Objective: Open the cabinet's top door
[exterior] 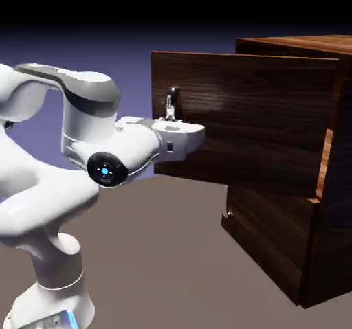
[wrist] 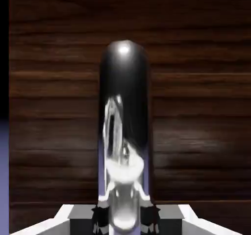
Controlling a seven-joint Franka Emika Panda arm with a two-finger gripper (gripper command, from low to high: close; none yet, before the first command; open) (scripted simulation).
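Against a blue-violet backdrop, the cabinet's point(exterior: 268, 238) top door point(exterior: 240, 121) stands swung open, the gripper point(wrist: 124, 220) clenched around its silver bar handle point(wrist: 124, 106).

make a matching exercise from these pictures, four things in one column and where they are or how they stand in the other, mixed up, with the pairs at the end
Things
1. top door
2. silver handle
3. gripper
4. lower panel

Places and states
A. below the swung-out panel, set into the cabinet front
B. swung well out from the cabinet
C. closed on a bar
D. upright on dark wood, between two finger tips

Pairs: 1-B, 2-D, 3-C, 4-A
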